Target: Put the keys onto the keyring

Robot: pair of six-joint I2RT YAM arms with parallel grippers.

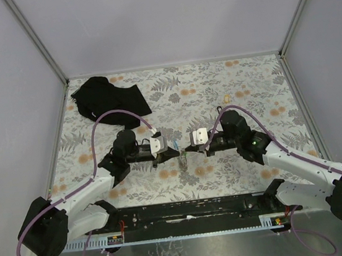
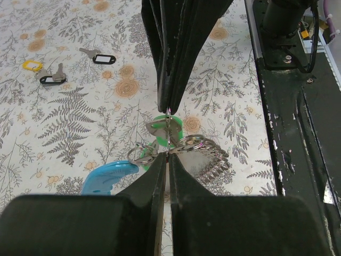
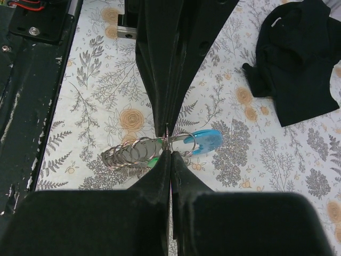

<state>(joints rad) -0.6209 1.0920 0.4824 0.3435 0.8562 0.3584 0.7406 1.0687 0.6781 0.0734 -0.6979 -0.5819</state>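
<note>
Keyring: a bunch of thin grey metal rings (image 2: pixel 200 145); a bright light-blue key tag is at one end.
Keys: a green tag (image 2: pixel 160 128) with a small metal piece sits among the rings.
Place: middle of the flowered desk (image 1: pixel 229 89), towards its near edge, between the two arms.
Left fingers (image 2: pixel 154 184): pressed together, tips at the rings; which part they pinch cannot be told.
Right fingers (image 3: pixel 159 178): pressed together, tips meeting the left ones.
Loose keys (image 2: pixel 98 56): black tags, well apart.
Black cloth (image 1: pixel 108 101): far left corner.
</note>
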